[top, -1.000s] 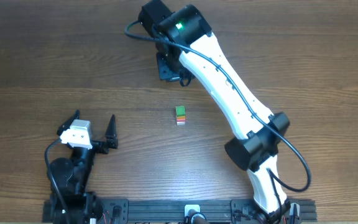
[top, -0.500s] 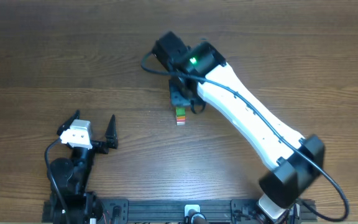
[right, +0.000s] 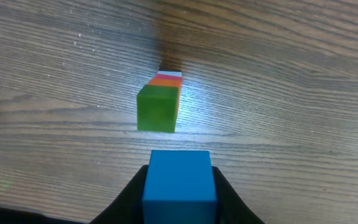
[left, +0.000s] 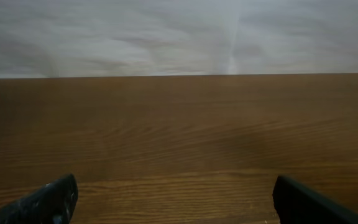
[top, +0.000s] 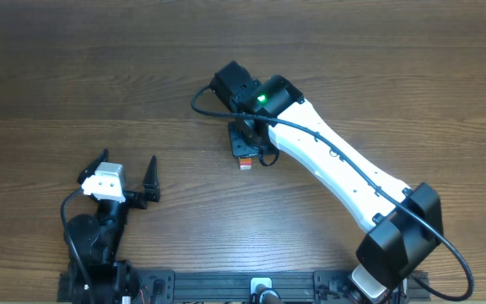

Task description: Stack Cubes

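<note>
1. A dark wooden tabletop (top: 74, 76) seen from above, with two robot arms standing at its near edge.
2. The white right arm (top: 336, 169) stretches diagonally across to the middle of the tabletop, above a small stack (top: 245, 160) of cubes.
3. The right hand (right: 179, 174) pinches a blue cube (right: 179, 186) between its two dark fingers, one against each side face.
4. The stack stands alone near the middle of the tabletop. A green cube (right: 157, 109) is on top, an orange cube (right: 166, 81) is under it, and a sliver of a white cube (right: 171, 74) shows lowest.
5. In the right wrist view the blue cube is near the green cube but apart from it, with bare wood showing between them.
6. The black left arm (top: 95, 228) is folded close to its base at the left, well apart from the stack.
7. The left hand (top: 126, 176) is spread wide with nothing between its fingers, low over bare wood and facing a pale wall (left: 135, 37).
</note>
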Robot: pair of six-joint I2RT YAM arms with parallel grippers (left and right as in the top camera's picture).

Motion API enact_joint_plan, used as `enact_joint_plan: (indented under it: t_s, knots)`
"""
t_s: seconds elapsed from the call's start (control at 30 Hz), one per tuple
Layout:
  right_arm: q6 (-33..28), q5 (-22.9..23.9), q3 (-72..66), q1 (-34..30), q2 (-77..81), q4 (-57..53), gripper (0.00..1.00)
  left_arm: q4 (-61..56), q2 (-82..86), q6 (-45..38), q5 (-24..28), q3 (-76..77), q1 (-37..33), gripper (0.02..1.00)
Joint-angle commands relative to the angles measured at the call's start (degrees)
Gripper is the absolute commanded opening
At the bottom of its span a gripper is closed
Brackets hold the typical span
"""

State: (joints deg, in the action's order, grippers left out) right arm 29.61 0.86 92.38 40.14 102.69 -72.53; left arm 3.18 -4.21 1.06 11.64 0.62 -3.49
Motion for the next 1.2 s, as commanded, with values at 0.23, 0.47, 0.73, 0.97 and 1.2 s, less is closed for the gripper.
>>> enact_joint_plan:
  t_s: [0.23,0.47,0.73,0.97,1.2]
  knots:
    - [-1.4,-1.9,-0.1,0.5,2.8,0.7,0.218,0.1,0.4,-0.9,0.5,-0.3,0.2,1.0]
    - [-0.9,-3.0,0.7,0.5,4.0,1.6,0.211,0.1,0.4,-0.9,0.5,-0.3,0.2,1.0]
    - [-0.3,-3.4,2.1,0.6,6.5,1.1,0.207,0.1,0.4,-0.8,0.5,-0.3,0.2,1.0]
    - [-0.3,-3.4,2.4,0.5,6.6,1.0,0.209,0.1,0.4,-0.9,0.5,-0.3,0.2,1.0]
    - [-0.3,-3.4,3.8,0.6,6.8,0.7,0.207,0.1,0.4,-0.9,0.5,-0.3,0.2,1.0]
